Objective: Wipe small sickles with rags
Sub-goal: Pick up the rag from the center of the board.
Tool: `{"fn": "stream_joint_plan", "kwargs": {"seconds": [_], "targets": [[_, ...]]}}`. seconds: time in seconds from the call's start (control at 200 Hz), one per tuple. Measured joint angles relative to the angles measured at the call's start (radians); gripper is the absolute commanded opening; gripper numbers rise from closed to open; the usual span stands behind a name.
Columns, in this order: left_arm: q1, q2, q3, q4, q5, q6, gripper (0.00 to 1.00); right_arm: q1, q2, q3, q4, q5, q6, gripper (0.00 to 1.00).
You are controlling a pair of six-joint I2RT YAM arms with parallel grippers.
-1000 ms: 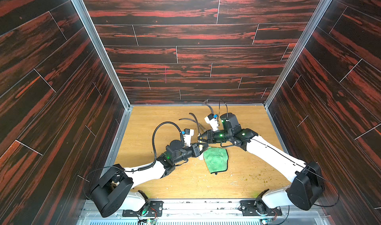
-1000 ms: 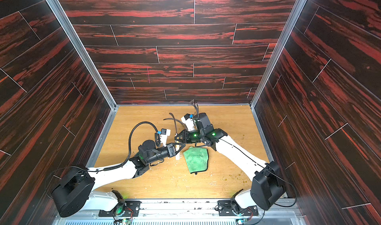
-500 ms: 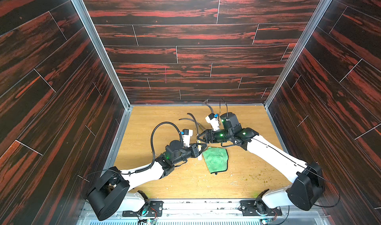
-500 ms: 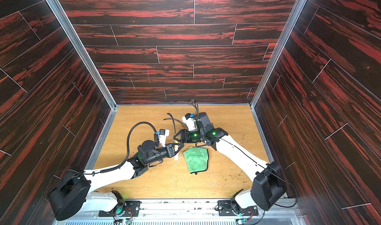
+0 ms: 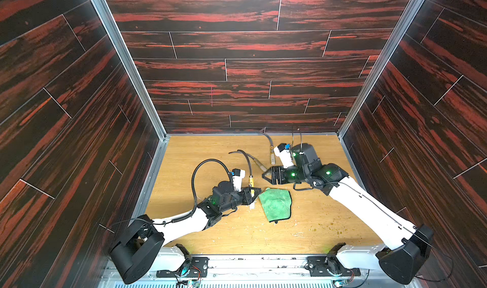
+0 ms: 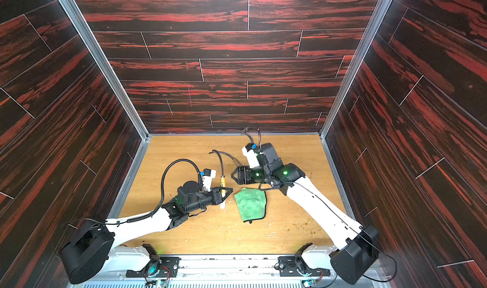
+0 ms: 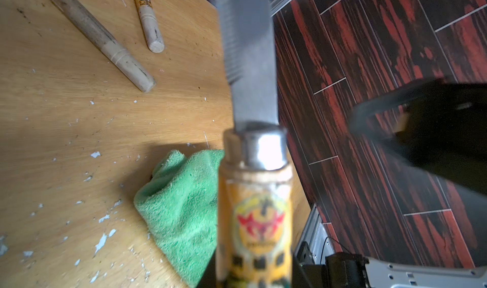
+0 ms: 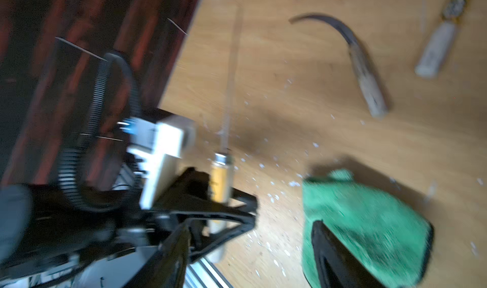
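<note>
Sickle [image 7: 254,220] clamped by its handle in left gripper [image 5: 252,194], just beside rag [image 5: 276,203] lying on desk [image 5: 197,154]. Right gripper [image 5: 265,176] spread, empty, over rag's far edge. Risk: reaching for rag, it clips the raised blade and twists sickle loose.

Pale wooden tabletop [image 5: 200,154] (flecked white) under a green rag [image 5: 276,203], a grubby-handled sickle [image 5: 259,165], a labelled sickle [image 5: 272,157].

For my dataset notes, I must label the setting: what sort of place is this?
Probably a robot test cell: left arm and right arm mounted on a front rail, a wooden tabletop, and dark wood-print walls closing three sides.
</note>
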Motion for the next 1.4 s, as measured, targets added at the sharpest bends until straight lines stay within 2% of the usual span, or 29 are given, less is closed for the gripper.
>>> {"fn": "stream_joint_plan", "kwargs": {"seconds": [0.356, 0.822, 0.897, 0.917, 0.962, 0.982, 1.042, 1.273, 1.403], "targets": [[0.023, -0.059, -0.067, 0.001, 0.161, 0.028, 0.0, 0.0, 0.141, -0.167, -0.075, 0.066, -0.023, 0.82], [0.032, -0.237, -0.182, 0.0, 0.166, 0.001, 0.0, 0.0, 0.381, -0.199, 0.023, 0.072, -0.039, 0.8], [0.032, -0.248, -0.183, 0.0, 0.162, -0.003, 0.0, -0.001, 0.421, -0.199, 0.036, 0.085, -0.041, 0.72], [0.032, -0.25, -0.183, 0.0, 0.162, -0.004, 0.0, -0.002, 0.425, -0.196, 0.035, 0.087, -0.045, 0.63], [0.033, -0.254, -0.183, -0.001, 0.159, -0.006, 0.0, -0.006, 0.431, -0.195, 0.034, 0.093, -0.043, 0.32], [0.033, -0.255, -0.183, -0.001, 0.158, -0.006, 0.0, -0.008, 0.435, -0.195, 0.035, 0.1, -0.043, 0.23], [0.034, -0.256, -0.183, -0.003, 0.157, -0.007, 0.0, -0.023, 0.442, -0.195, 0.039, 0.104, -0.042, 0.09], [0.037, -0.253, -0.183, -0.021, 0.161, -0.012, 0.0, -0.038, 0.405, -0.225, 0.072, 0.084, -0.041, 0.04], [0.037, -0.222, -0.183, -0.019, 0.174, -0.014, 0.0, -0.039, 0.306, -0.228, 0.063, 0.042, -0.052, 0.04]]}}
